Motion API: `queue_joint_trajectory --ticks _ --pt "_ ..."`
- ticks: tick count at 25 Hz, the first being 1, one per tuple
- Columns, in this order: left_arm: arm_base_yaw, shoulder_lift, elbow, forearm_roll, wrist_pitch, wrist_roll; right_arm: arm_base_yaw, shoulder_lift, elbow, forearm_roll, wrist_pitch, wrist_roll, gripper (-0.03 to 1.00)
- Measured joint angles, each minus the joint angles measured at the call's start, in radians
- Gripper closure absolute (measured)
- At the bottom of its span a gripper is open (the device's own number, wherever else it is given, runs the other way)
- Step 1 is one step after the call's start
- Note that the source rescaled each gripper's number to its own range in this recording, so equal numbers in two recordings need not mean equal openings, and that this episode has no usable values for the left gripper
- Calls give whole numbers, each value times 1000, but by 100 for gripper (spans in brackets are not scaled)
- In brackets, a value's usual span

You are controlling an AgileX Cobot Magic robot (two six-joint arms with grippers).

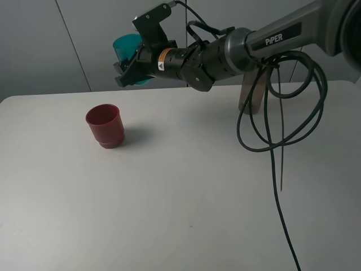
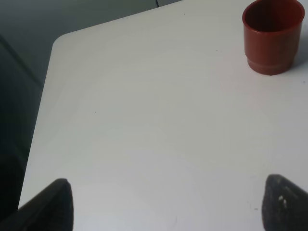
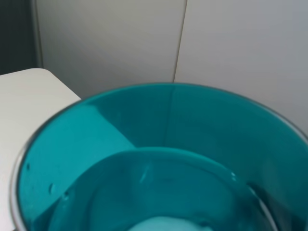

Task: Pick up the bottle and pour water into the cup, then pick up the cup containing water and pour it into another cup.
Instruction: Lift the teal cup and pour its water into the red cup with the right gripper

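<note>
The cup (image 3: 159, 159) fills the right wrist camera, its teal rim cut off at the bottom and right. We see droplets on the inner wall and a curved line lower down that may be a water surface, though we cannot be sure. From the high camera the cup (image 1: 127, 44) is held tilted in the air above the far edge of the table (image 1: 180, 197), clamped in the right gripper (image 1: 131, 68), whose fingers are closed on its wall and hide its lower half. Another cup (image 1: 105, 125), dark red, stands upright on the table below and slightly left of the raised one, well apart from it.

The bottle (image 1: 252, 99) stands near the far edge and is mostly hidden behind the right arm (image 1: 271, 39) and a loop of black cable (image 1: 276, 147); only a brownish strip shows. That cable hangs on down over the near right part of the table and leaves the frame at the bottom.

In the left wrist view the left gripper (image 2: 168, 204) hovers over bare tabletop, its fingers (image 2: 53, 204) wide apart and holding nothing, only their dark tips in frame. The red cup (image 2: 273, 33) sits at that picture's edge, its rim partly cropped. The table's rounded corner and a dark drop-off lie to one side. Wide bare surface lies around the red cup and toward the near edge.
</note>
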Motion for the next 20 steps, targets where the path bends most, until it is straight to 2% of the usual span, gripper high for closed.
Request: queue_joint_trajectory --ticks 5,13,20 --pt "0 0 0 0 0 0 25 81 -116 0 9 2 94" --pt "0 0 0 0 0 -2 47 184 -277 0 93 -2 94" --pt "0 0 0 0 0 -2 49 201 -292 -28 108 -151 94"
